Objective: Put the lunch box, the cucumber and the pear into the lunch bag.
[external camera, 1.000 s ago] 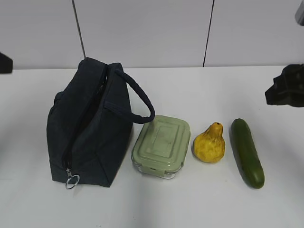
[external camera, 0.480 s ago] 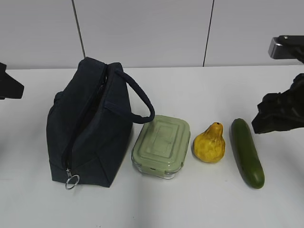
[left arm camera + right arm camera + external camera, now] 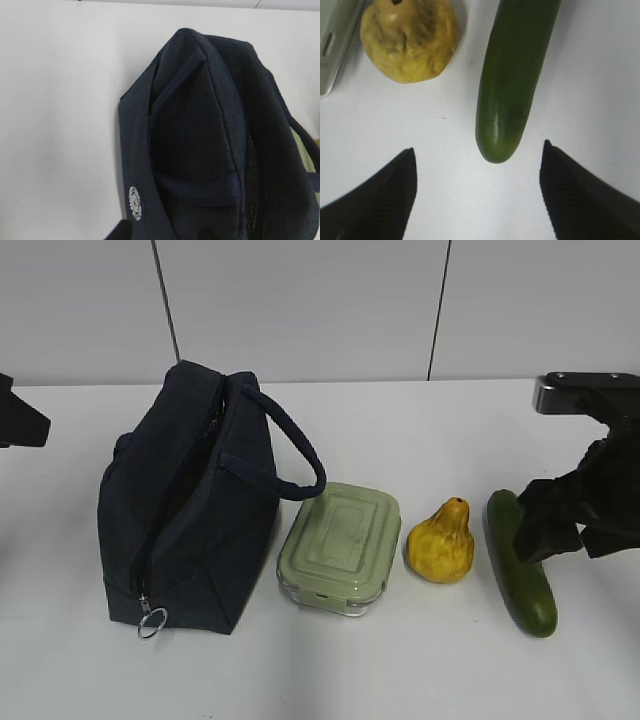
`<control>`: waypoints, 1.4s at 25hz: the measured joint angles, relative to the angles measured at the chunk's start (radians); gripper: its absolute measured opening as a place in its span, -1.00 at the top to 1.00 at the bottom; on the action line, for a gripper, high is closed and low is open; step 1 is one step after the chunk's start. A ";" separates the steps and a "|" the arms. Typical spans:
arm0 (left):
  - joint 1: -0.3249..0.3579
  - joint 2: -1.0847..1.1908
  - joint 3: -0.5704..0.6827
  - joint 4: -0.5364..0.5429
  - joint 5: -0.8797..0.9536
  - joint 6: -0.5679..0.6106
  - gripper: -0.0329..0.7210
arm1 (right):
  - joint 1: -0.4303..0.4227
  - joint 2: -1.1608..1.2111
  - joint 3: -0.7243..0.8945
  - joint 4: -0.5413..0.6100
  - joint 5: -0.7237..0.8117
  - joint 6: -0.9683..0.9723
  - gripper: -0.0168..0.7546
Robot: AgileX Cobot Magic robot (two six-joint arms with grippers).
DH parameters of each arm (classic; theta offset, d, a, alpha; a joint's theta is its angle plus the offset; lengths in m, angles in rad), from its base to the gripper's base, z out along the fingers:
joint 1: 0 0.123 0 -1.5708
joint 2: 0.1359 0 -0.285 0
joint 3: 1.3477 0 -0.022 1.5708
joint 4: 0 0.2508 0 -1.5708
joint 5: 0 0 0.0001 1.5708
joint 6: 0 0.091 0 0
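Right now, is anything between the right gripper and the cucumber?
No. The right gripper is open above the cucumber, with only bare table between its fingers. The pear lies off to one side.

White table (image 3: 420, 430) bears lunch bag (image 3: 190, 510), lunch box (image 3: 340, 545), pear (image 3: 441, 543), cucumber (image 3: 535, 600)

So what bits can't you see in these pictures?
- Left pincer: only its tips in the left wrist view; only a dark arm part at the exterior view's left edge.
- Inside of the bag: too dark in both views.
- Cucumber: part of its middle sits behind the right pincer in the exterior view; top edge cuts it in the right wrist view.
- Box contents: lid covers them.
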State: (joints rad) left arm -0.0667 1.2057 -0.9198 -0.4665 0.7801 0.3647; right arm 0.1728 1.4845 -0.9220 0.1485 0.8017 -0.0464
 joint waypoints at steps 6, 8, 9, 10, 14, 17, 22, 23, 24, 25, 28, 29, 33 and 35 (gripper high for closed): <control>0.000 0.000 0.000 0.000 -0.003 0.000 0.26 | 0.000 0.061 -0.042 0.002 -0.003 0.023 -0.58; 0.000 0.000 0.000 0.000 -0.003 0.000 0.26 | 0.000 0.086 -0.053 -0.004 -0.006 0.033 -0.58; 0.000 0.000 0.000 0.000 -0.003 0.000 0.26 | 0.000 0.094 -0.053 -0.008 -0.007 0.035 -0.58; 0.000 0.000 0.000 0.000 -0.003 0.000 0.26 | 0.000 0.103 -0.053 -0.016 -0.007 0.046 -0.58; 0.000 0.000 0.000 0.000 -0.003 0.000 0.26 | 0.000 0.151 -0.053 -0.025 -0.014 0.062 -0.58; 0.000 0.000 0.000 0.000 -0.003 0.000 0.26 | 0.000 0.183 -0.053 -0.025 -0.034 0.065 -0.57; 0.000 0.000 0.000 0.000 -0.003 0.000 0.26 | 0.000 0.217 -0.057 -0.038 -0.065 0.067 -0.58; 0.000 0.000 0.000 0.001 -0.003 0.000 0.26 | 0.000 0.227 -0.057 -0.040 -0.067 0.067 -0.58; 0.000 0.000 0.000 0.001 -0.004 0.000 0.26 | 0.000 0.235 -0.058 -0.040 -0.070 0.067 -0.58; 0.000 0.000 0.000 0.002 -0.004 0.000 0.26 | 0.000 0.248 -0.060 -0.042 -0.075 0.067 -0.58; 0.000 0.000 0.000 0.003 -0.004 0.000 0.26 | 0.000 0.271 -0.060 -0.044 -0.088 0.067 -0.58; 0.000 0.000 0.000 0.003 -0.004 0.000 0.26 | 0.000 0.276 -0.060 -0.044 -0.092 0.067 -0.58; 0.000 0.000 0.000 0.003 -0.004 0.000 0.25 | 0.000 0.300 -0.060 -0.046 -0.117 0.067 -0.57; 0.000 0.000 0.000 0.003 -0.004 0.000 0.25 | 0.000 0.319 -0.060 -0.046 -0.121 0.067 -0.57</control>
State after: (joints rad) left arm -0.0667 1.2057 -0.9198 -0.4634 0.7761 0.3649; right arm 0.1728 1.8035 -0.9815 0.1026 0.6806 0.0210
